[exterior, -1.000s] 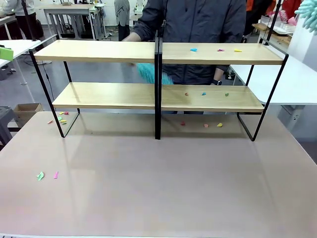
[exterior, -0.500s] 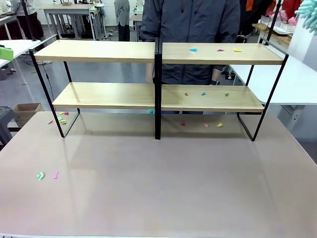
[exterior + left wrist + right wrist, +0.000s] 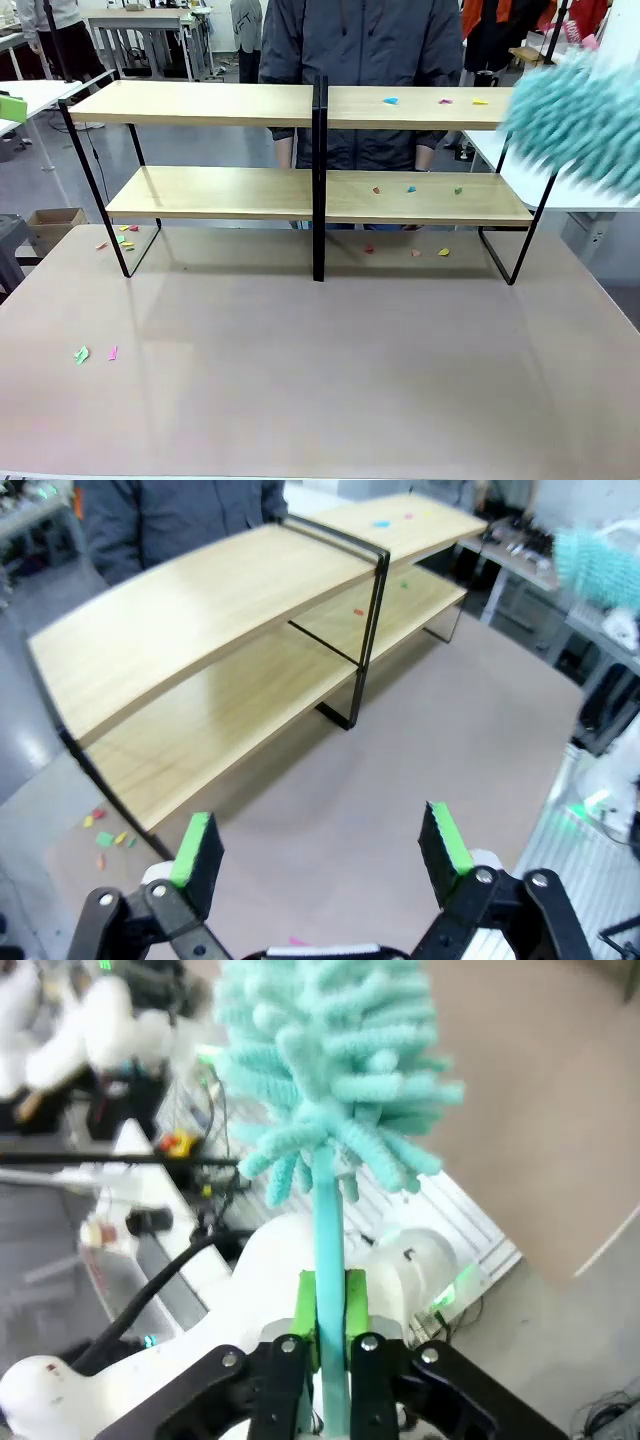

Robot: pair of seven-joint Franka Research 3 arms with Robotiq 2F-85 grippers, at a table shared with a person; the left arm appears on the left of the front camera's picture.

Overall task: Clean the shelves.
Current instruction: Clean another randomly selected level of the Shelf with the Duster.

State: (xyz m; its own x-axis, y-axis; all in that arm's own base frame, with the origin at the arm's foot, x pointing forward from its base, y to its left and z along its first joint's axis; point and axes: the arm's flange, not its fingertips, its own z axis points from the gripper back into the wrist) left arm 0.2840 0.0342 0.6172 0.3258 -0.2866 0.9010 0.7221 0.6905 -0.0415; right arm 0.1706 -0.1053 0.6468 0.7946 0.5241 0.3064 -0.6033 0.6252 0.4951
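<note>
The shelves (image 3: 200, 103) stand across the far half of the tabletop, two light-wood tiers in a black frame. Small coloured paper scraps (image 3: 390, 100) lie on the right top board, and more scraps (image 3: 411, 188) on the right lower board. A fluffy teal duster (image 3: 580, 120) hangs blurred by the right end of the shelves. In the right wrist view my right gripper (image 3: 330, 1310) is shut on the duster's teal handle (image 3: 328, 1230), with the head (image 3: 330, 1070) above. My left gripper (image 3: 320, 845) is open and empty, high above the table, facing the shelves (image 3: 220, 590).
A person in a dark jacket (image 3: 360, 40) stands behind the shelves. Scraps lie on the beige tabletop (image 3: 320, 380) under the right shelf (image 3: 415, 252), by the left leg (image 3: 122, 238) and at the near left (image 3: 82, 353). A white table (image 3: 600, 175) stands at the right.
The duster has swung from the upper right corner down and left to the shelves' right end. The teal blur behind the shelves' middle is gone.
</note>
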